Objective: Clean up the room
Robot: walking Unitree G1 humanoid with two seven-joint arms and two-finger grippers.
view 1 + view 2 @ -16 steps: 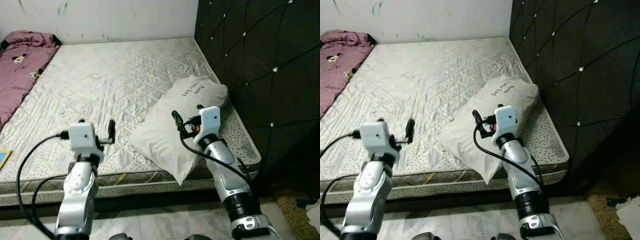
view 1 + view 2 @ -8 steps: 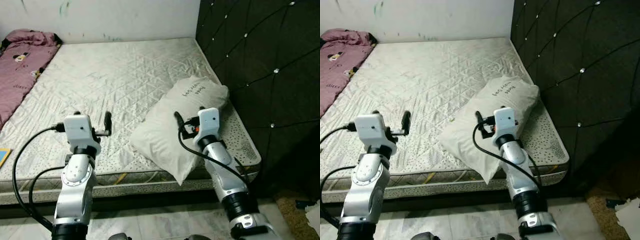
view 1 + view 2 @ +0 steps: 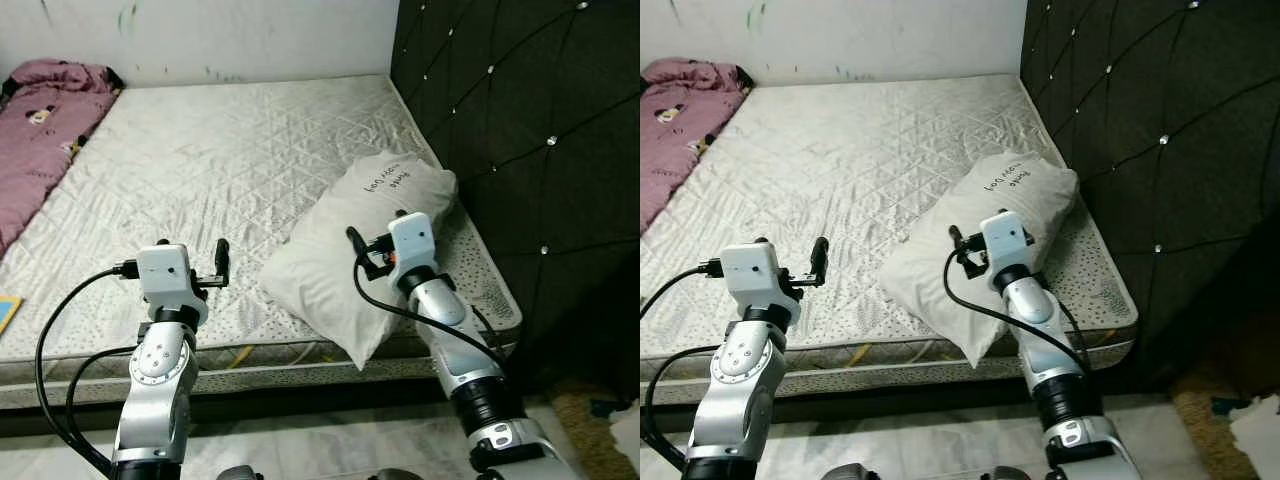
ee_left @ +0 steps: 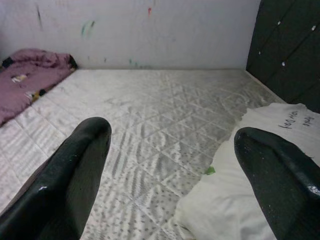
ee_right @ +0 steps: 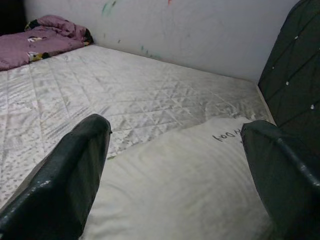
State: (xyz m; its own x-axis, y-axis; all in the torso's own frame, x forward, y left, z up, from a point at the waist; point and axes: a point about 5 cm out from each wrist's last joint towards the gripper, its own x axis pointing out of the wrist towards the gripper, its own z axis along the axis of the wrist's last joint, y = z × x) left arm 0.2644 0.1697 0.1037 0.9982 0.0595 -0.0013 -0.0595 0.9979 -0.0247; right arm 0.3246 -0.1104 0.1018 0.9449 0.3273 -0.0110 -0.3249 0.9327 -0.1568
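Note:
A white pillow (image 3: 320,265) with dark handwriting lies on the right side of the quilted mattress (image 3: 230,150), its near corner hanging over the front edge. My right gripper (image 5: 175,125) is open just above the pillow's (image 5: 175,185) middle, holding nothing. My left gripper (image 4: 172,132) is open and empty over the mattress near its front edge, to the left of the pillow (image 4: 215,205). A crumpled pink blanket (image 3: 40,120) lies at the far left of the bed.
A dark tufted headboard (image 3: 520,120) rises along the right side of the bed. A white wall stands behind the mattress. Tiled floor runs below the front edge, with a pale scrap (image 3: 630,420) at the lower right and a blue-and-yellow item (image 3: 5,315) at the left edge.
My left gripper swung a little to the left, then back to the right, over the mattress edge. My right gripper edged slightly farther over the pillow. Both stayed open.

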